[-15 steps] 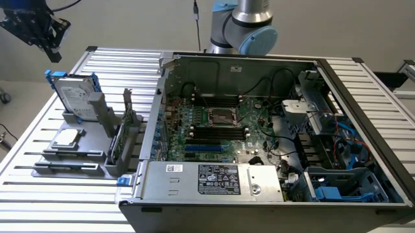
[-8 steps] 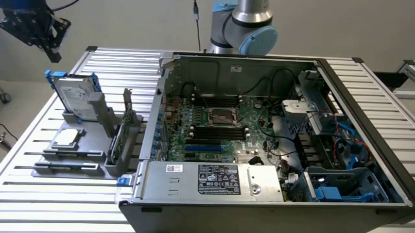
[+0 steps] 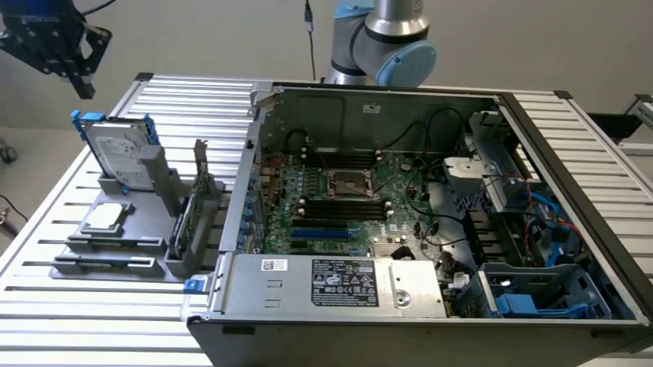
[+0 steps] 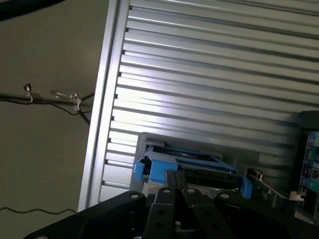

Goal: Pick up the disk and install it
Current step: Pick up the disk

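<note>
The disk (image 3: pixel 115 149) is a silver-grey hard drive in a blue bracket. It stands upright in a grey holder (image 3: pixel 112 245) on the slatted table, at the exterior view's left. My black gripper (image 3: pixel 82 82) hangs in the air above and a little behind the disk, well apart from it. In the wrist view the disk (image 4: pixel 187 167) shows edge-on, with its blue bracket just beyond my fingers (image 4: pixel 172 185). The fingers are together and shut on nothing.
An open computer case (image 3: pixel 571 145) lies on the table with its motherboard (image 3: pixel 352 199) exposed and a blue drive bay (image 3: pixel 536 298) at its near right corner. The grey holder also carries a small square chip (image 3: pixel 107 218) and an upright green card (image 3: pixel 201 191). The table's edge (image 4: pixel 99 129) runs beside the holder.
</note>
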`<state>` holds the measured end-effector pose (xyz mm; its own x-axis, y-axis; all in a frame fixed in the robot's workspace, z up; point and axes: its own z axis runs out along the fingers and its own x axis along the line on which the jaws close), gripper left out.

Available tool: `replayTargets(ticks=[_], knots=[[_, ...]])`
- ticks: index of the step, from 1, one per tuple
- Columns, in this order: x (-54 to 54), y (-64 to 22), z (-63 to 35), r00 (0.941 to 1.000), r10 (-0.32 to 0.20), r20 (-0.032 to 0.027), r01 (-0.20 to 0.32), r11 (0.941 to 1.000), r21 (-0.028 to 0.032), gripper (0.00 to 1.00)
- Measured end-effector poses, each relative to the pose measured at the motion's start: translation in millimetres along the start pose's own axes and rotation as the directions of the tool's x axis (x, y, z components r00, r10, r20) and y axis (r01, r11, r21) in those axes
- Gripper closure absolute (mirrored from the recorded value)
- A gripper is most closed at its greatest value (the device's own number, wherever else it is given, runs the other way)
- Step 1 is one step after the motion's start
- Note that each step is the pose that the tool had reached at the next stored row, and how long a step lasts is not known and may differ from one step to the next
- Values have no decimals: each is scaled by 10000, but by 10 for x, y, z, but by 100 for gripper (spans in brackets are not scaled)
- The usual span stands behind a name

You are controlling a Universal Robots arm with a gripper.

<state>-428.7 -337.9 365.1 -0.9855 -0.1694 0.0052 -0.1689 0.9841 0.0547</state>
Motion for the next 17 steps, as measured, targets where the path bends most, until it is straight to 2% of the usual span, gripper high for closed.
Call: replayTargets(ticks=[4,8,12,17], knots=[[0,-1,3,9974,-724,-40,724,9974,2,89],[0,-1,7,9896,-1437,-79,1437,9896,2,89],[0,-1,11,9764,-2155,-119,2155,9765,-2,89],[-1,-2,15,9527,-3033,-169,3033,9529,-10,89]])
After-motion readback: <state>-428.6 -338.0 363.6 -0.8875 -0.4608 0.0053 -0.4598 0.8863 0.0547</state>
